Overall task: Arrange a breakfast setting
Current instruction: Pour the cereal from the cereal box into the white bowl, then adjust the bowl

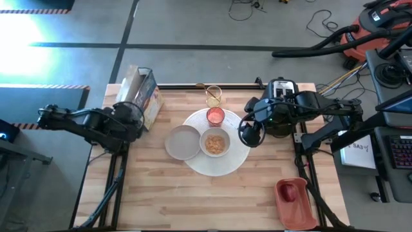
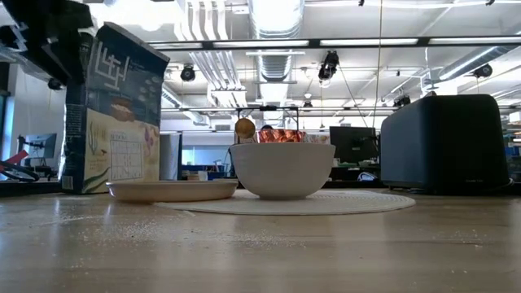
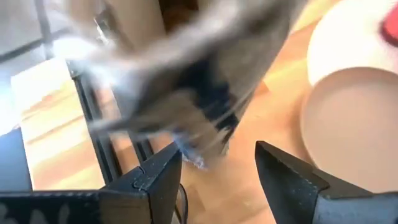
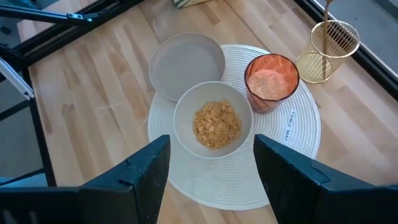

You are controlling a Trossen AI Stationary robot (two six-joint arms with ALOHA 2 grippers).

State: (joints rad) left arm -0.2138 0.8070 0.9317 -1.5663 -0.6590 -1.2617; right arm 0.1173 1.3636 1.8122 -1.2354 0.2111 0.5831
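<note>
Releasing the cereal box (image 1: pixel 143 96) looks like your step now: the left pincer (image 3: pixel 217 165) stands spread just beside it in the upper left of the high view, holding nothing. Draw it back straight, because the box stands near the bench (image 1: pixel 212 200) edge and may tip. The white bowl (image 1: pixel 215 143) with cereal and the red cup (image 1: pixel 215 116) sit on the round mat (image 1: pixel 222 166) at centre, the beige plate (image 1: pixel 182 142) overlapping its left rim. The right pincer (image 4: pixel 211 165) hovers spread to the right of the bowl. The lower bench is free but for the red dish at right.
</note>
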